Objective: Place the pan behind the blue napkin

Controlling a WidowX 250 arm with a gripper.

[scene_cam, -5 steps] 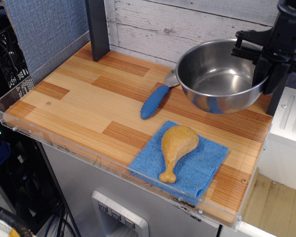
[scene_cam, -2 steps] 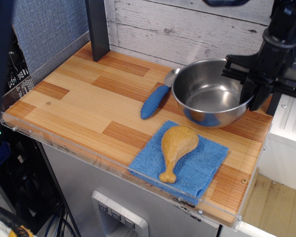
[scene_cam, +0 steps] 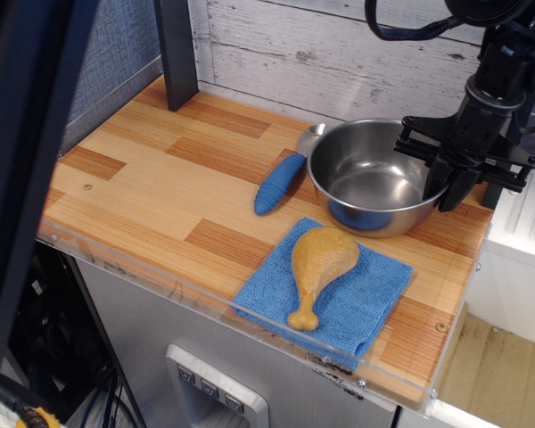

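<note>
Behind the blue napkin (scene_cam: pixel 357 299) sits the pan (scene_cam: pixel 374 178), nothing inside.

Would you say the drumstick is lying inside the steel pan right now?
No, the drumstick lies on the blue napkin, in front of the pan, which holds nothing visible.

Bright, even light across the wooden tabletop (scene_cam: pixel 160 187); soft shadows only. Glare inside the steel pan (scene_cam: pixel 374 178). Big dark blurred bar (scene_cam: pixel 27 178) at left foreground, out of focus; rest sharp.
</note>
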